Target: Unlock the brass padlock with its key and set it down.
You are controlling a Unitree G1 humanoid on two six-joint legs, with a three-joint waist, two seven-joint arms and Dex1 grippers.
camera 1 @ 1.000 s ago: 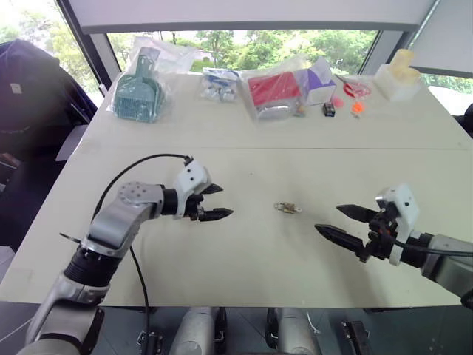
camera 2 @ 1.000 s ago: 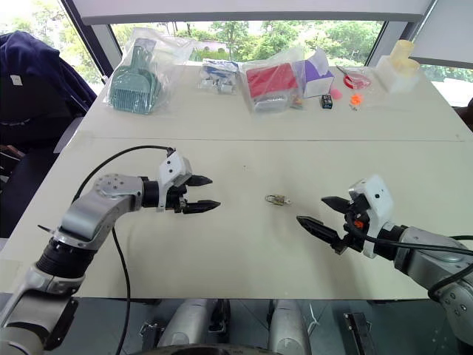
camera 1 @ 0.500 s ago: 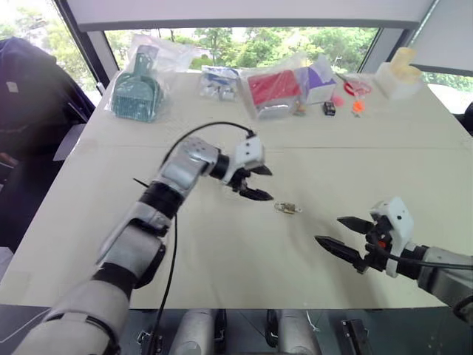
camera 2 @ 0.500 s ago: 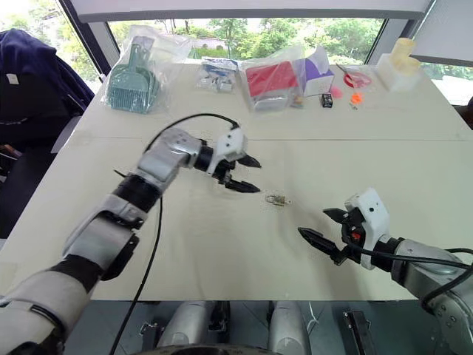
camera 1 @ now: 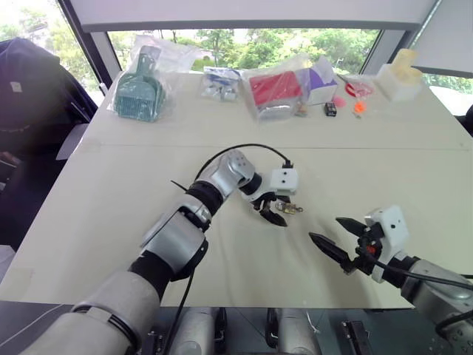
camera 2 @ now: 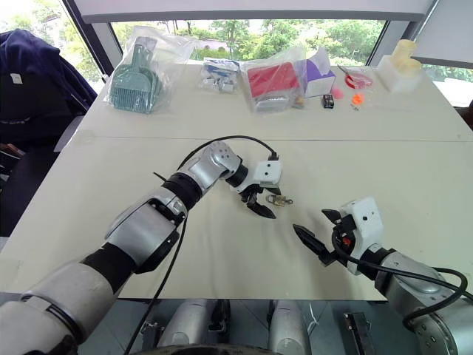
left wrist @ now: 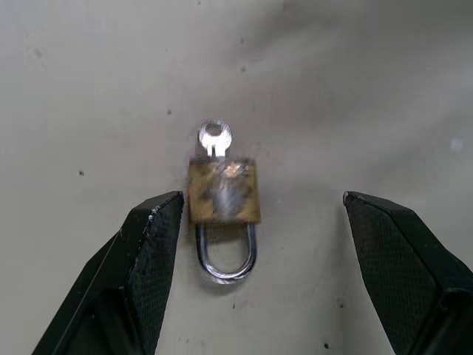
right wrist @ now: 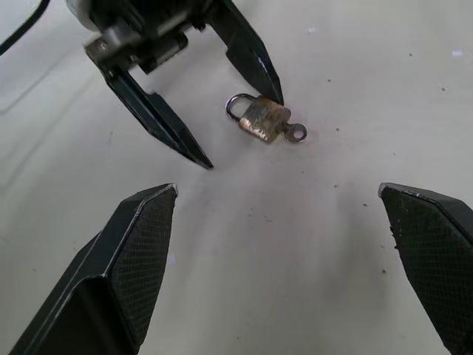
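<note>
Over the right part of the pale table, the right gripper hangs just above the surface, its two black fingers spread wide with nothing between them. Just beyond it, near the table's middle, the left gripper points down at the padlock, fingers wide apart on either side of it and not gripping it. The padlock lies flat on the table, its key sticking out of the end opposite the silvery shackle, which looks closed. Along the far edge by the window sit a green dustpan in a bag, a red box in plastic and a white container.
</note>
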